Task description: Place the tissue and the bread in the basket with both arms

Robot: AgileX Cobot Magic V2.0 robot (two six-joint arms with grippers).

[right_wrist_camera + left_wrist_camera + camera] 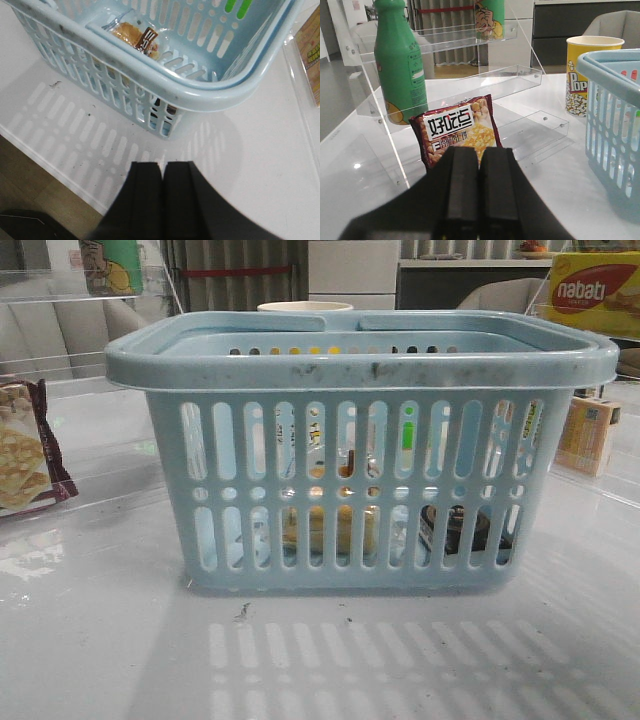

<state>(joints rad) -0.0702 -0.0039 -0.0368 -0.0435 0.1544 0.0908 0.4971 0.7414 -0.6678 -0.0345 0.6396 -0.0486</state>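
Both items look to be in the basket [360, 360]: bread [134, 36] w/ tissue [455, 530] at its 3 o'clock. Left gripper [479, 186] and right gripper [163, 196] are closed, holding nothing. Risk, imo: right arm near the rim could clip it, shoving the basket.

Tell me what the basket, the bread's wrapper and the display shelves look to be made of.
The basket: moulded light-blue plastic, matte, its rim scuffed with dark marks. The bread wrapper: thin clear plastic film, judging by its creases and glare. The display shelves: likely clear acrylic, transparent with bright edges.
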